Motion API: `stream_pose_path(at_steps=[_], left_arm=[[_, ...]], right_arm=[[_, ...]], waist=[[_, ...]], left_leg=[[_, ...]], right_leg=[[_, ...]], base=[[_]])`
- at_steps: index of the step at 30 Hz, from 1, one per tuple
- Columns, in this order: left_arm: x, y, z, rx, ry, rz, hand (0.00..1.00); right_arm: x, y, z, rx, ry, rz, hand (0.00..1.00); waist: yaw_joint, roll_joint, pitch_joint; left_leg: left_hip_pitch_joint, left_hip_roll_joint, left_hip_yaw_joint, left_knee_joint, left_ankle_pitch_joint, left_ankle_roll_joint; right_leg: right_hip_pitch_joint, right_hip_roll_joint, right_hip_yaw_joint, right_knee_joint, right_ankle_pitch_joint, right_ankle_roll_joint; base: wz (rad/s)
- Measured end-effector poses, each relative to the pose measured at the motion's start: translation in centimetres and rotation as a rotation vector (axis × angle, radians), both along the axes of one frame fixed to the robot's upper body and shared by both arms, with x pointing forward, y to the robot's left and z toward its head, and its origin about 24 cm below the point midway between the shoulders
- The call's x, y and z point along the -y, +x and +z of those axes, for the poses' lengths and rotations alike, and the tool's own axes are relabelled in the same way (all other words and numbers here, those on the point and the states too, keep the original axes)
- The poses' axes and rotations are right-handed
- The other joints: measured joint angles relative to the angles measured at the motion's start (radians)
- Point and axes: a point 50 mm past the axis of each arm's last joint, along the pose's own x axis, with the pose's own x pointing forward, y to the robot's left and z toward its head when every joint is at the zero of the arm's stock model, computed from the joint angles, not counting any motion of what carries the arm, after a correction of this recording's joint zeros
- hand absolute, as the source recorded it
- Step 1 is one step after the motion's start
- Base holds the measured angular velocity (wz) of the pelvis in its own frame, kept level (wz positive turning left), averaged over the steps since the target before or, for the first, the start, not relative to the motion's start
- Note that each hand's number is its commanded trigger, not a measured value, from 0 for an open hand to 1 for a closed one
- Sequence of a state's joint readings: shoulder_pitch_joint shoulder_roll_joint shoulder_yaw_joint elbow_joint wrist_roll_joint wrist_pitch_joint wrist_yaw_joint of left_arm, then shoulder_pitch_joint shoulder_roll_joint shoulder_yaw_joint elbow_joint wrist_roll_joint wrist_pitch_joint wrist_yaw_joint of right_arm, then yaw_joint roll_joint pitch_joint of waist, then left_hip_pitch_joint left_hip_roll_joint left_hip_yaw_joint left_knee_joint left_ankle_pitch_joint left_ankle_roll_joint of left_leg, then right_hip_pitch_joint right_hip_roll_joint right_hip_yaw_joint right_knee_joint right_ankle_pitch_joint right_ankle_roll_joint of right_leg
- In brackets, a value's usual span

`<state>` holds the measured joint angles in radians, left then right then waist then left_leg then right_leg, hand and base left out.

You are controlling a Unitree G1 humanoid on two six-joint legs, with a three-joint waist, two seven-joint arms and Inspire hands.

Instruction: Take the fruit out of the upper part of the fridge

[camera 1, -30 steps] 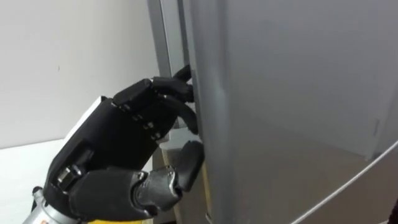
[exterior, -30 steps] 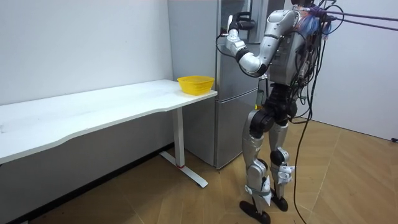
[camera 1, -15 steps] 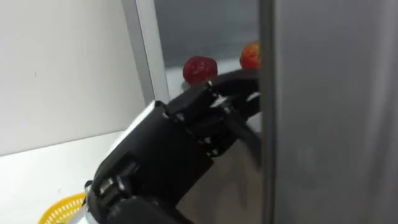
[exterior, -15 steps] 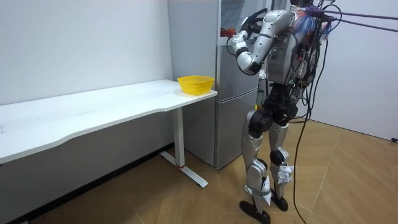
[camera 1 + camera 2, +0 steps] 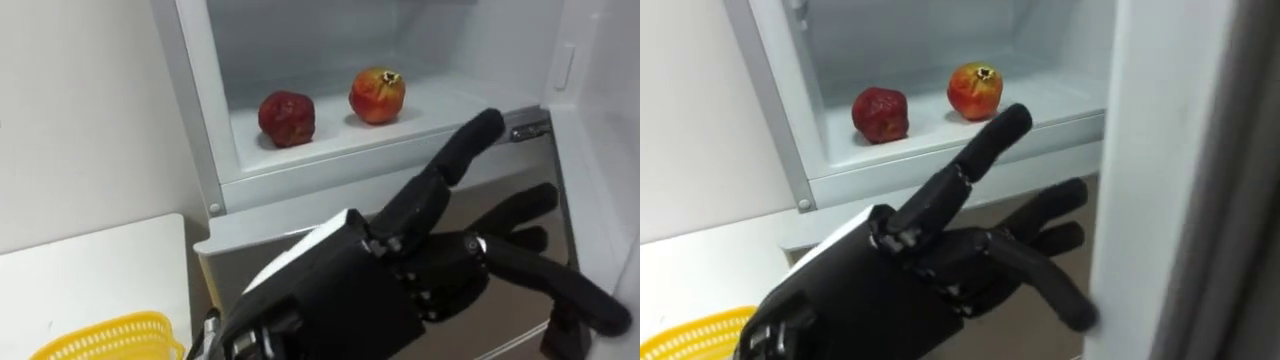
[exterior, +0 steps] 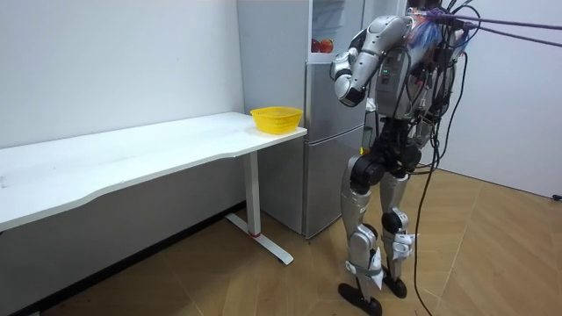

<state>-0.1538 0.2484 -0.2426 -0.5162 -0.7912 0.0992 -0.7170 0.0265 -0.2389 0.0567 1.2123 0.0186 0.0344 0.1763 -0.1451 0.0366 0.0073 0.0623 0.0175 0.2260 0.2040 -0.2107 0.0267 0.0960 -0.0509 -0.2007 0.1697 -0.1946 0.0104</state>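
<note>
The upper fridge (image 6: 327, 35) compartment stands open, and on its white shelf (image 5: 440, 103) lie two round fruits side by side. One is a dark red fruit (image 5: 287, 118) to the left. The other is an orange-red pomegranate (image 5: 377, 94) to the right, with its crown on top. Neither has a long axis to speak of, so I judge that a grasp from the front would suit either.

The left hand (image 5: 340, 285) hangs in front of the fridge, below the shelf's front lip. Both fruits lie above it and further in. Its fingers (image 5: 468, 143) are straight and fanned apart, holding nothing, and the tip of the lowest one seems to touch the open door. The topmost finger reaches up towards the lip, just right of the pomegranate, which is probably the nearer fruit (the dark one sits above the back of the hand).

To reach either fruit, the hand would need to rise over the lip and go inward. The open door (image 5: 1180, 180) stands close on the right, which leaves little room to swing that way.

A yellow basket (image 5: 112, 338) sits on the table (image 5: 90, 270) to the left, well apart from the fruits.
</note>
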Motion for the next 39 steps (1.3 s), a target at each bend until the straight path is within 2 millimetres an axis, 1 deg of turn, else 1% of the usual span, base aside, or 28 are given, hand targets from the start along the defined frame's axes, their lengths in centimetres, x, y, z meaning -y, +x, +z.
stream_pose_path(at_steps=[4, 9, 12, 14, 16, 18, 20, 23, 27, 29, 31, 33, 35, 39], left_arm=[[0.1, 0.0, 0.0, -0.004, 0.001, -0.006, 0.00], [0.4, 0.1, 0.3, 0.006, 0.001, -0.016, 0.00], [0.7, 0.1, 0.6, 0.015, -0.005, -0.026, 0.00], [1.3, 0.2, 0.9, 0.018, -0.014, -0.038, 0.00], [1.8, 0.3, 1.2, 0.026, -0.013, -0.053, 0.00], [2.4, 0.3, 1.3, 0.026, -0.012, -0.072, 0.00], [3.2, 0.1, 1.3, 0.015, -0.014, -0.102, 0.00], [4.1, -0.3, 1.2, 0.015, -0.009, -0.151, 0.00], [5.4, -0.6, 1.5, 0.042, 0.014, -0.225, 0.00], [6.4, -0.6, 1.6, 0.042, 0.022, -0.258, 0.00], [6.8, -0.6, 1.8, 0.044, 0.025, -0.273, 0.00], [7.0, -0.7, 1.9, 0.051, 0.024, -0.282, 0.00], [7.3, -0.7, 2.3, 0.059, 0.008, -0.288, 0.00], [8.0, -1.0, 2.9, 0.081, 0.000, -0.318, 0.00]], right_arm=[[0.1, -0.3, -0.1, -0.015, -0.013, 0.007, 0.00], [0.2, -0.6, -0.1, -0.030, -0.033, 0.003, 0.00], [0.4, -1.0, -0.2, -0.045, -0.045, 0.000, 0.00], [0.5, -1.0, -0.2, -0.048, -0.056, -0.001, 0.00], [0.4, -0.9, -0.2, -0.046, -0.065, 0.006, 0.00], [0.4, -1.0, -0.2, -0.051, -0.069, 0.014, 0.00], [0.3, -0.8, -0.2, -0.052, -0.067, 0.043, 0.00], [0.2, -0.7, -0.2, -0.061, -0.071, 0.082, 0.00], [0.3, -0.9, -0.2, -0.068, -0.069, 0.073, 0.00], [0.3, -0.9, -0.2, -0.072, -0.070, 0.069, 0.00], [0.4, -0.8, -0.2, -0.070, -0.079, 0.068, 0.00], [0.5, -0.8, -0.1, -0.070, -0.084, 0.070, 0.00], [0.7, -0.8, -0.1, -0.070, -0.093, 0.070, 0.00], [0.8, -1.0, -0.1, -0.081, -0.107, 0.080, 0.00]], waist=[[-0.015, 0.000, -0.0001], [-0.018, 0.002, -0.0014], [-0.019, 0.006, -0.0039], [-0.018, 0.009, -0.0061], [-0.018, 0.010, -0.0063], [-0.027, 0.010, -0.0064], [-0.050, 0.010, -0.0064], [-0.072, 0.010, -0.0062], [-0.082, 0.013, -0.0059], [-0.097, 0.019, -0.0046], [-0.103, 0.027, -0.0041], [-0.120, 0.034, -0.0042], [-0.130, 0.044, -0.0017], [-0.150, 0.048, -0.0007]], left_leg=[[-0.001, 0.001, 0.009, 0.000, 0.000, 0.000], [-0.006, 0.002, 0.012, 0.000, 0.000, 0.000], [-0.010, 0.003, 0.021, 0.001, 0.000, 0.000], [-0.012, 0.004, 0.029, 0.001, 0.000, 0.000], [-0.014, 0.005, 0.036, 0.000, 0.000, 0.000], [-0.015, 0.005, 0.035, 0.000, 0.000, 0.000], [-0.016, 0.005, 0.035, 0.000, 0.000, 0.000], [-0.016, 0.005, 0.036, 0.000, 0.000, 0.000], [-0.015, 0.006, 0.043, 0.001, 0.000, 0.000], [-0.013, 0.006, 0.047, 0.000, 0.000, 0.000], [-0.009, 0.006, 0.049, 0.000, 0.000, 0.000], [-0.005, 0.006, 0.050, 0.000, 0.000, 0.000], [0.000, 0.006, 0.050, -0.001, 0.000, 0.000], [0.000, 0.007, 0.050, -0.001, 0.000, 0.000]], right_leg=[[-0.008, 0.000, 0.005, 0.000, 0.000, 0.000], [-0.013, 0.001, 0.006, -0.001, 0.000, -0.001], [-0.019, 0.001, 0.007, -0.001, 0.001, -0.001], [-0.022, 0.001, 0.008, 0.000, 0.001, -0.002], [-0.024, 0.001, 0.009, 0.000, 0.002, -0.003], [-0.024, 0.001, 0.009, -0.001, 0.003, -0.003], [-0.025, 0.001, 0.010, -0.002, 0.003, -0.003], [-0.028, 0.001, 0.014, -0.002, 0.003, -0.003], [-0.028, 0.002, 0.023, -0.002, 0.003, -0.004], [-0.030, 0.002, 0.028, -0.001, 0.004, -0.004], [-0.031, 0.002, 0.037, -0.001, 0.004, -0.004], [-0.029, 0.002, 0.039, -0.001, 0.004, -0.004], [-0.028, 0.004, 0.050, -0.001, 0.004, -0.004], [-0.029, 0.004, 0.052, -0.001, 0.004, -0.004]], base=[[-0.04], [-0.01], [0.00], [-0.02], [-0.04], [0.00], [0.00], [-0.05], [-0.06], [-0.07], [-0.13], [-0.08], [-0.12], [-0.02]])
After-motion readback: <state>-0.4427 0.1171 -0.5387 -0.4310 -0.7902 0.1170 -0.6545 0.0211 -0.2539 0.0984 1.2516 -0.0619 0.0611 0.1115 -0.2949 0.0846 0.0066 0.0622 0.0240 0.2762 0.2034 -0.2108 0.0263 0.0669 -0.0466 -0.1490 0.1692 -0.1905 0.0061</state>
